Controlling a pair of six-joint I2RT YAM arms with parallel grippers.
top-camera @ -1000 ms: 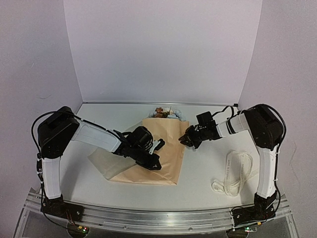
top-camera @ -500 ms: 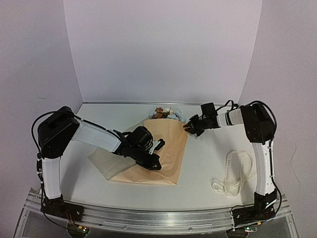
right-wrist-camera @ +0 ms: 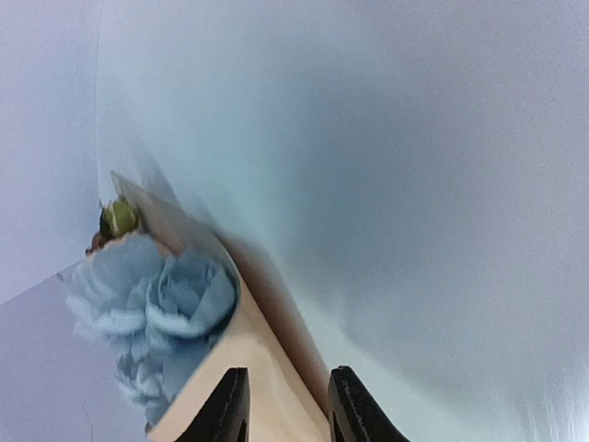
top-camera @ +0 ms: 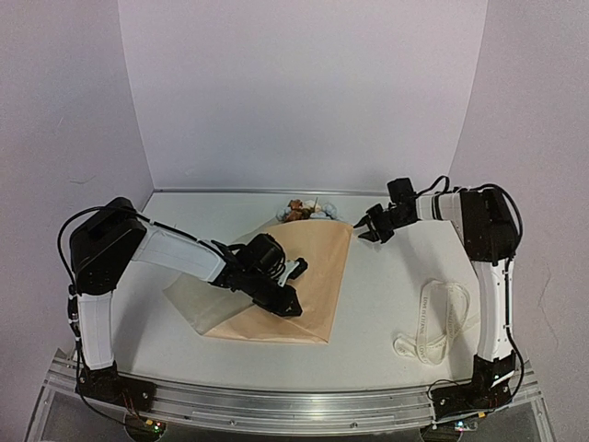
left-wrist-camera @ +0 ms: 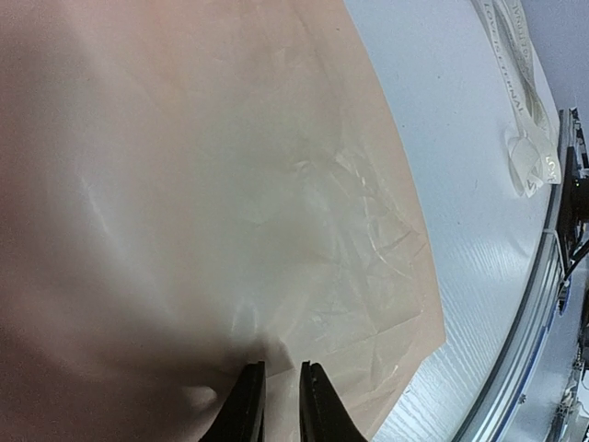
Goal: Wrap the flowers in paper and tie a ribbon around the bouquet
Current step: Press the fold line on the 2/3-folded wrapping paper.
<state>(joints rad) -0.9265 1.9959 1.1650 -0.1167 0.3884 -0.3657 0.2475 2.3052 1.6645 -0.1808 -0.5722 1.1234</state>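
Note:
The peach-tan paper (top-camera: 317, 267) lies folded over the flowers (top-camera: 304, 210), whose blue and brown blooms stick out at its far end. My left gripper (top-camera: 293, 285) rests low on the middle of the paper (left-wrist-camera: 184, 184). Its jaws (left-wrist-camera: 279, 368) stand a narrow gap apart at a small raised crease. My right gripper (top-camera: 365, 230) is at the paper's far right corner, open. The paper's edge (right-wrist-camera: 248, 368) runs loosely between its fingers (right-wrist-camera: 288, 373), beside a pale blue bloom (right-wrist-camera: 156, 304). The ribbon (top-camera: 437, 322) lies looped at the right front, also in the left wrist view (left-wrist-camera: 515, 83).
A paler flap of the paper (top-camera: 189, 299) sticks out to the left under my left arm. The aluminium rail (top-camera: 294, 405) runs along the front edge. Lilac walls close in the back and both sides.
My right gripper moved back and to the right, from the paper's right edge to its far corner, and its jaws widened. The paper's right edge spread outward. My left jaws parted slightly.

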